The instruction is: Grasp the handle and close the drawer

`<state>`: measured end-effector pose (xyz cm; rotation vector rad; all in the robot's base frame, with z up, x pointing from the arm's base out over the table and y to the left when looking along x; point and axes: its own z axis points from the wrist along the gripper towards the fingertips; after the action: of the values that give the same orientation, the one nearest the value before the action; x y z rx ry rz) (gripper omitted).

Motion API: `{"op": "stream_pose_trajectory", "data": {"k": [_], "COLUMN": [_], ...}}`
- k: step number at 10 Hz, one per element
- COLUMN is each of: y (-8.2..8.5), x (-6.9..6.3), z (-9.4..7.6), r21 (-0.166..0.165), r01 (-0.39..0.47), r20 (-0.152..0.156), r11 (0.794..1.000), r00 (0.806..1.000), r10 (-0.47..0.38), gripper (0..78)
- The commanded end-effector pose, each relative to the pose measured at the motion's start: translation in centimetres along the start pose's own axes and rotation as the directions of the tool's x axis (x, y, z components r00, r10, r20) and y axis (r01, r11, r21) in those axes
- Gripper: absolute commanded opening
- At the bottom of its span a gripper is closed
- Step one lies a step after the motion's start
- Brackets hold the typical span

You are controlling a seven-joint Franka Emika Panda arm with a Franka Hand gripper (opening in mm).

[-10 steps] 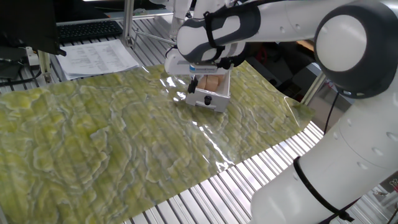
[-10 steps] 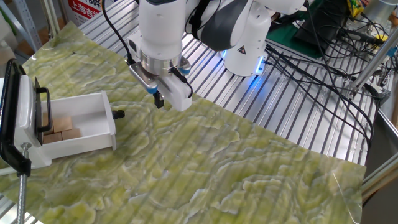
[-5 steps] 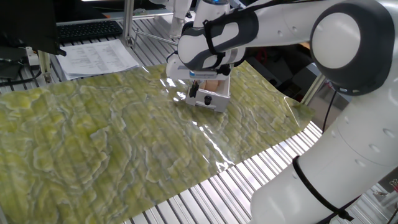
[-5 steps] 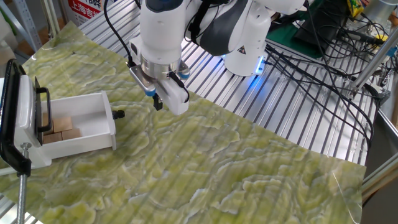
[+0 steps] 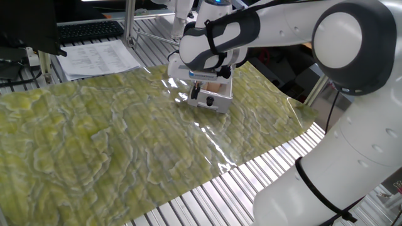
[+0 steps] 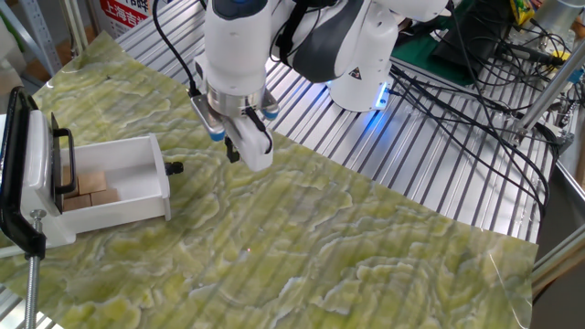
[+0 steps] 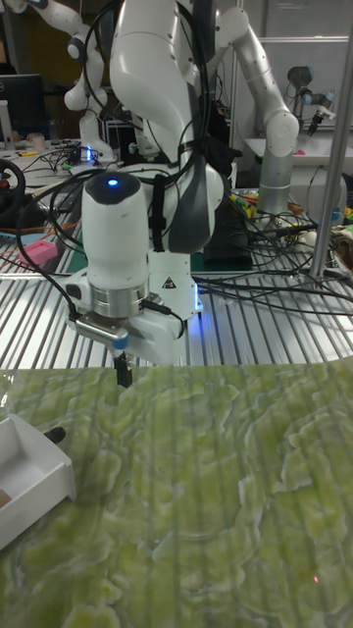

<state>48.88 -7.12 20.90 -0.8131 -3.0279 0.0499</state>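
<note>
The drawer (image 6: 123,183) is a small white box, pulled out of its white housing (image 6: 37,187), with tan wooden blocks (image 6: 90,188) inside. The handle (image 6: 174,168) is a tiny black knob on the flat front panel. It also shows as the handle (image 5: 210,100) and the handle (image 7: 54,433) in the other two views. My gripper (image 6: 232,152) hangs above the mat, to the right of the knob and apart from it. Its black fingers (image 7: 122,372) sit together with nothing between them. The drawer (image 5: 214,95) lies just behind the gripper (image 5: 195,93) in one fixed view.
A green-yellow patterned mat (image 6: 302,247) covers the slatted metal table (image 6: 439,174). The robot base (image 6: 361,73) and cables (image 6: 475,100) stand behind. Papers (image 5: 100,59) and a keyboard (image 5: 91,29) lie at the far table edge.
The gripper has sunk a little toward the mat and its wrist has turned slightly. The drawer has not moved.
</note>
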Motion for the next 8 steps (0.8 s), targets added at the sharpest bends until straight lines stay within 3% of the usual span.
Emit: {"op": "stream_pose_trajectory", "data": {"k": [1, 2, 4, 5, 6, 8], "y": [0.1, 0.1, 0.1, 0.1, 0.1, -0.9], "x": [0.0, 0.0, 0.0, 0.0, 0.0, -0.6], "z": [-0.1, -0.1, -0.1, -0.1, -0.1, 1.3], "r21": [-0.058, -0.041, 0.016, 0.024, 0.076, 0.08], "r01": [-0.05, -0.135, -0.231, -0.245, -0.254, -0.221], "r20": [-0.041, -0.06, -0.052, -0.056, -0.054, -0.053], "r11": [0.997, 0.99, 0.973, 0.969, 0.964, 0.972], "r00": [0.998, 0.989, 0.971, 0.968, 0.965, 0.973], "r10": [0.047, 0.132, 0.232, 0.246, 0.258, 0.225], "gripper": [0.0, 0.0, 0.0, 0.0, 0.0, 0.0]}}
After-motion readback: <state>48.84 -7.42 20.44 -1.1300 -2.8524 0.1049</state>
